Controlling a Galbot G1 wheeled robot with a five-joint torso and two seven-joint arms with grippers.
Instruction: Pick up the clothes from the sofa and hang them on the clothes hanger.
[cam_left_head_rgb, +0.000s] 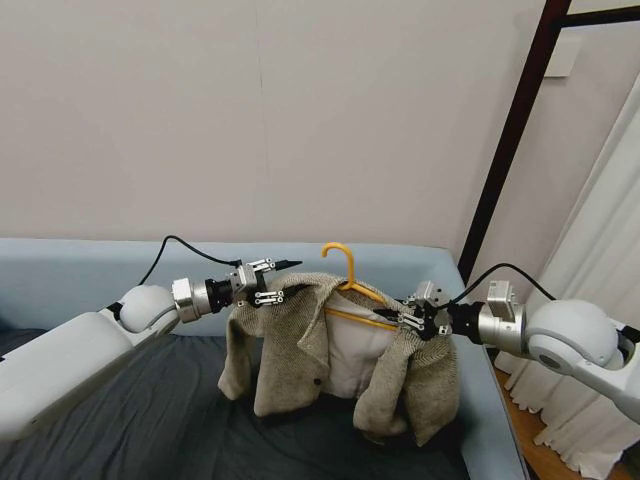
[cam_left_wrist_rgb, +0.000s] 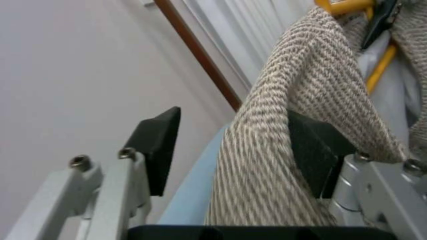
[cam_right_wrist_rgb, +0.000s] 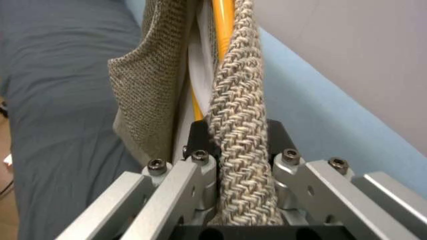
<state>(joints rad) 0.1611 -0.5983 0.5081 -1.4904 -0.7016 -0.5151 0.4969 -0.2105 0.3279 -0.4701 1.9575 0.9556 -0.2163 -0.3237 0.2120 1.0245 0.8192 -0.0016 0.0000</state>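
Note:
A beige tweed jacket (cam_left_head_rgb: 290, 350) hangs on a yellow hanger (cam_left_head_rgb: 343, 262) above the sofa, held up between my two arms. My left gripper (cam_left_head_rgb: 267, 282) is at the jacket's left shoulder and stands open. In the left wrist view the jacket's fabric (cam_left_wrist_rgb: 293, 95) drapes between the fingers and rests against one pad (cam_left_wrist_rgb: 317, 150), while the other pad (cam_left_wrist_rgb: 160, 145) is apart from it. My right gripper (cam_left_head_rgb: 412, 318) is at the right shoulder, shut on the jacket's woven edge (cam_right_wrist_rgb: 240, 110), with the hanger's yellow arm (cam_right_wrist_rgb: 223, 25) just beside it.
The sofa has a light blue back (cam_left_head_rgb: 80, 270) and a dark grey seat (cam_left_head_rgb: 150, 410) under the jacket. A dark brown rack pole (cam_left_head_rgb: 510, 140) rises at the right, with a white curtain (cam_left_head_rgb: 600, 230) past it. A plain wall lies behind.

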